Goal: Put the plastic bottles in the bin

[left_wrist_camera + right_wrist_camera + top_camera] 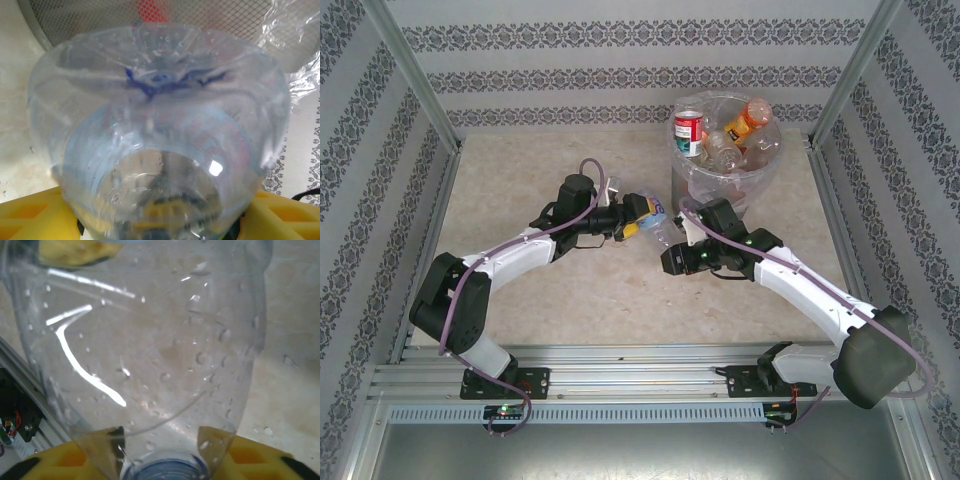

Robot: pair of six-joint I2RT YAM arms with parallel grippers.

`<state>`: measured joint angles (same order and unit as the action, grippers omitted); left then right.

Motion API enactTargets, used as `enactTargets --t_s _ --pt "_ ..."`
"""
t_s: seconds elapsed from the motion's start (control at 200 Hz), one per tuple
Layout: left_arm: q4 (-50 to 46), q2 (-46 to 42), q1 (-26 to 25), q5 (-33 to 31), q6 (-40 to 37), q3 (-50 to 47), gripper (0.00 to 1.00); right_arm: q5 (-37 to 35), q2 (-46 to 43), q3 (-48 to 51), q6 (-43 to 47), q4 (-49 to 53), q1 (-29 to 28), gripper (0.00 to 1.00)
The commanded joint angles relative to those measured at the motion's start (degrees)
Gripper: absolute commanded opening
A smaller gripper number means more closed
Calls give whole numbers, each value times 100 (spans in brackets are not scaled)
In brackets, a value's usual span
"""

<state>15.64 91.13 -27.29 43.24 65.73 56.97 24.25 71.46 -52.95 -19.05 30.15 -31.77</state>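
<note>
**Two grips, one bottle**

My left gripper (640,217) is half closed around the wide body of a clear bottle (658,230), which sits snug between my yellow fingers (30,217). My right gripper (675,245) is pinched tight on the bottle's narrow blue end. We meet at mid-table (550,300). The bin (692,185) stands at one o'clock from the bottle, with other bottles (690,130) inside.

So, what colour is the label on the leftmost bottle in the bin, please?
Red label, clearest in the top external view.
</note>
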Motion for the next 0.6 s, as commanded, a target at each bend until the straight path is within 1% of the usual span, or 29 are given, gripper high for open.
enactTargets --t_s 0.0,0.055,0.11,0.195,0.25,0.38,0.485,0.6 --pt "-61 -103 56 61 -139 42 73 -61 -80 52 -33 -71 -66 35" --pt "-87 -112 49 55 -157 45 74 -44 -144 7 -29 -51 -66 29" --pt "-88 -110 53 54 -166 51 78 -17 -194 -58 -20 9 -65 24" --pt "-36 -129 51 57 -151 110 91 13 -319 -177 -2 136 -73 20" --pt "49 -191 53 35 -184 164 100 -27 -435 -281 6 243 -66 19" --pt "78 -494 87 -86 -484 320 100 -137 -751 -612 24 516 -42 19" --pt "319 -834 140 -158 -770 300 100 -240 -934 -986 77 797 55 19" --pt "865 -1205 193 88 -1028 235 100 -367 -1010 -1460 175 1086 247 19"
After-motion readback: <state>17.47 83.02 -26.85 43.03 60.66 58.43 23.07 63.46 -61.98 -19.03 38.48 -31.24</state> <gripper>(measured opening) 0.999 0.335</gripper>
